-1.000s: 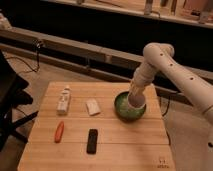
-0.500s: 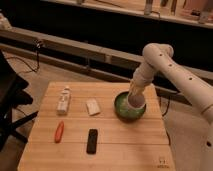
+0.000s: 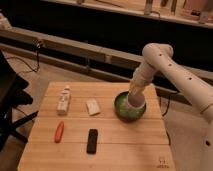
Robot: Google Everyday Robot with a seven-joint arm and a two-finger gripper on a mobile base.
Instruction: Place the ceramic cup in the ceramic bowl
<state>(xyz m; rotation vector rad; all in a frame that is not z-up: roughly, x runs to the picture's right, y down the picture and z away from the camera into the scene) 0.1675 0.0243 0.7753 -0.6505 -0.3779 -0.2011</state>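
The green ceramic bowl (image 3: pixel 121 111) stands at the right of the wooden table (image 3: pixel 110 145). The white arm reaches down from the right over it. The gripper (image 3: pixel 134 103) is above the bowl, well clear of its pale green inside. A pale rounded shape at the arm's lower end may be the ceramic cup (image 3: pixel 135 104), but I cannot tell it apart from the gripper. Part of the bowl is hidden by the arm.
On the table lie a small white bottle (image 3: pixel 63 99) at the left, a pale block (image 3: pixel 93 107) near the bowl, an orange carrot-like thing (image 3: pixel 59 131) and a black bar (image 3: pixel 92 140) toward the front. A dark chair (image 3: pixel 10 100) stands to the left. A shelf runs behind.
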